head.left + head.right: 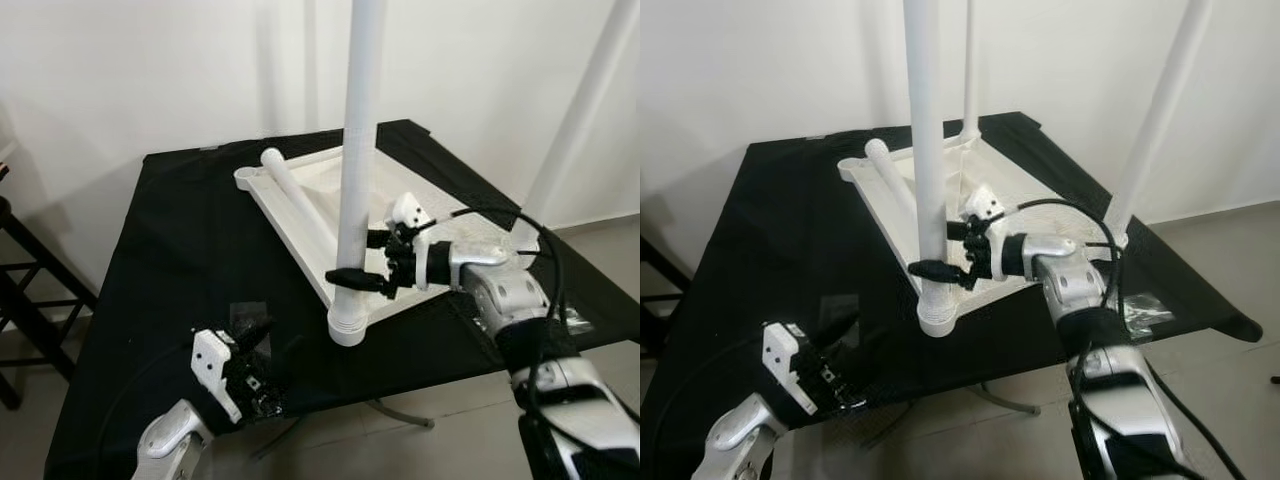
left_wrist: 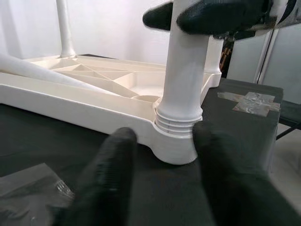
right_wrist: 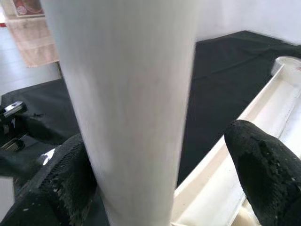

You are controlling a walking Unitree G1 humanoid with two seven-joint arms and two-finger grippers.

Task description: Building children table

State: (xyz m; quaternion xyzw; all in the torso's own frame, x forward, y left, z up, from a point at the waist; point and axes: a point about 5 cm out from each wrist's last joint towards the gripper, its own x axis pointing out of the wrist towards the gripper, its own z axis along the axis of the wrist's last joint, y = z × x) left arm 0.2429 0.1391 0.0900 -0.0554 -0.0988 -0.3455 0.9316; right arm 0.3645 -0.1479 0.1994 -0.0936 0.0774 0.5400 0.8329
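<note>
Legs: three upright, one lying (tabletop [image 1: 300, 205] inverted); right gripper [image 1: 362, 262] open around nearest leg [image 1: 358, 150]; left gripper [image 1: 262, 352] parted.

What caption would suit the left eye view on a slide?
Right gripper around an upright white leg standing in the corner socket of an upturned white tabletop; left gripper waits open nearby.

The tall white leg [image 1: 360, 150] runs off the top — its end is cut off; the left gripper's [image 2: 162, 188] fingers look blurry.

white table leg [image 1: 358, 150], black cloth [image 1: 190, 250]
</note>
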